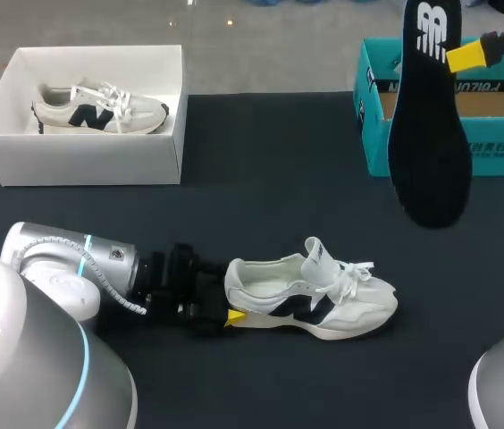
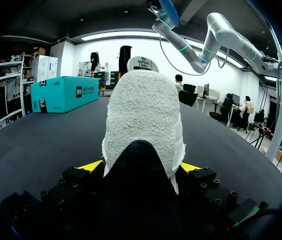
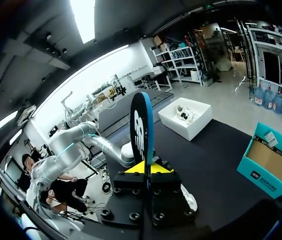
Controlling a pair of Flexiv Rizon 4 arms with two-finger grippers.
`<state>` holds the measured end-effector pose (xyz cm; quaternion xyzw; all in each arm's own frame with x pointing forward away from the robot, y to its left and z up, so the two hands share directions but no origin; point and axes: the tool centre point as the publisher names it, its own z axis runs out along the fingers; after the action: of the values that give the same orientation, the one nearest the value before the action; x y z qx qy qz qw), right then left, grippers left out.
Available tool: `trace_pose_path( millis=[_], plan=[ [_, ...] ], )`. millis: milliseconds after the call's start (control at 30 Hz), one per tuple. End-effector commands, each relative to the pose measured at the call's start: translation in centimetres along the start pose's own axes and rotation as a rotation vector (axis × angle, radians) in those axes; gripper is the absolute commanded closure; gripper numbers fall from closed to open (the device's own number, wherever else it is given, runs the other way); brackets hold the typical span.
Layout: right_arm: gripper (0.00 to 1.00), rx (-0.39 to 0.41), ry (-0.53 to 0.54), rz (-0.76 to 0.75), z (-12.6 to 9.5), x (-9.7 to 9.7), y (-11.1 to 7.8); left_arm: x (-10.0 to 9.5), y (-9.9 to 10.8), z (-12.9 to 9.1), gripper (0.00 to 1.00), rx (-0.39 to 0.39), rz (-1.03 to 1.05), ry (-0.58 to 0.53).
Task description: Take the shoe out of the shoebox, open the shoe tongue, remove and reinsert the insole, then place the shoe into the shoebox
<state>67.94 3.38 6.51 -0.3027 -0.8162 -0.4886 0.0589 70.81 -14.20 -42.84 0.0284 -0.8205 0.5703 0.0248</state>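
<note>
A white shoe with dark side marks (image 1: 310,299) stands on its sole mid-table, toe to the right, laces loose and tongue raised. My left gripper (image 1: 232,295) comes in low from the left and clasps the heel; in the left wrist view the heel (image 2: 143,125) fills the space between both yellow tips of this gripper (image 2: 141,167). The black insole (image 1: 426,134) hangs upright in the air at the far right, pinched near its upper end by my right gripper (image 1: 471,54). From the right wrist it shows edge-on (image 3: 142,130), clamped in that gripper (image 3: 142,167).
A white shoebox (image 1: 82,156) stands at the back left with a second white shoe (image 1: 100,109) inside. An open teal cardboard box (image 1: 373,134) stands at the back right, just behind the hanging insole. The tabletop is dark cloth.
</note>
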Motion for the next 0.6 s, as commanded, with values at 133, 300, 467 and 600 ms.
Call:
trace_pose_path(
  millis=[133,300,467,600],
  plan=[
    [1.0,0.015,0.0,0.004,-0.2,1.8,1.1,0.1,0.2,-0.1,1.0,-0.002,0.0,-0.001],
    [1.0,0.041,0.022,0.021,0.4,2.8,0.3,0.1,0.2,-0.1,1.0,-0.002,0.0,-0.001],
    [1.0,0.085,0.056,0.055,1.1,3.9,-1.3,0.1,0.2,-0.1,1.0,-0.002,0.0,-0.001],
    [1.0,0.09,0.053,0.09,1.2,4.1,-2.2,0.1,0.2,-0.1,1.0,-0.002,0.0,-0.001]
  ],
)
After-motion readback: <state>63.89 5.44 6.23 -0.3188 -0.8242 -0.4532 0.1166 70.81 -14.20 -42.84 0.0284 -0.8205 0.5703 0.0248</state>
